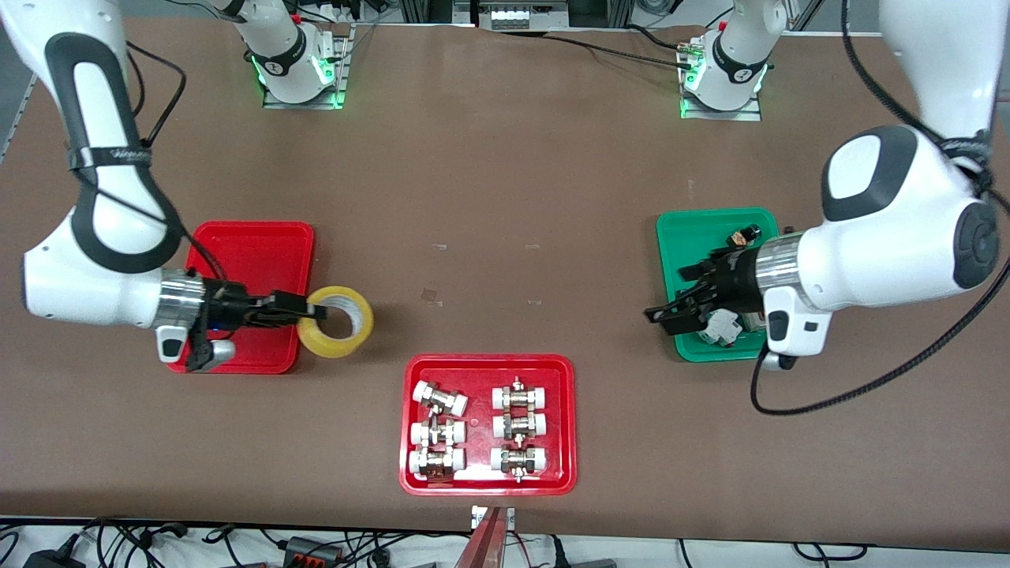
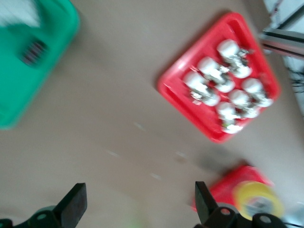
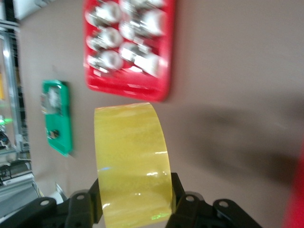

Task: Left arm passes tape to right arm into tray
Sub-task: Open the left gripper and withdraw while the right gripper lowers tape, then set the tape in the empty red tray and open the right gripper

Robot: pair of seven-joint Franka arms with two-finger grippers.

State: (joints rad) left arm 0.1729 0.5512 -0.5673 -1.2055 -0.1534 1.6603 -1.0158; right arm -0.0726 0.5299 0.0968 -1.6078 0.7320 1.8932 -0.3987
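- Front view: a brown table (image 1: 505, 197) with a matte top fills the scene; both arm bases are bolted along its upper edge, each lit green, with cables and metal framing past that edge and more cables along the lower edge.
- The right arm (image 1: 102, 237) reaches over the plain red tray (image 1: 260, 244), and the right gripper (image 1: 312, 310) pinches the yellow tape (image 1: 338, 322). The roll hangs in the air, over the bare tabletop just beside the tray's edge toward the table's middle.
- The left arm (image 1: 892, 229) moves over the green tray (image 1: 694, 237) at its own end of the table; the left gripper (image 1: 671, 312) is over that tray's edge, its fingers spread with nothing between them.
- A second red tray (image 1: 489, 371) holding six white-and-metal fittings (image 1: 439, 398) in two columns lies nearest the camera, at mid-table.
- Left wrist view: blurred. The left gripper (image 2: 137, 204) shows two black fingers (image 2: 76, 202) wide apart over bare brown table. The fittings tray (image 2: 175, 90), the green tray (image 2: 42, 80) and, farther off, the tape (image 2: 259, 199) against the plain red tray (image 2: 232, 183) are visible.
- Right wrist view: the right gripper (image 3: 135, 202) clamps the translucent tape (image 3: 132, 156) across its width, one finger on each flat side. Below lie brown tabletop, the fittings tray (image 3: 128, 90) and the green tray (image 3: 64, 137), with the roll's shadow on the surface.
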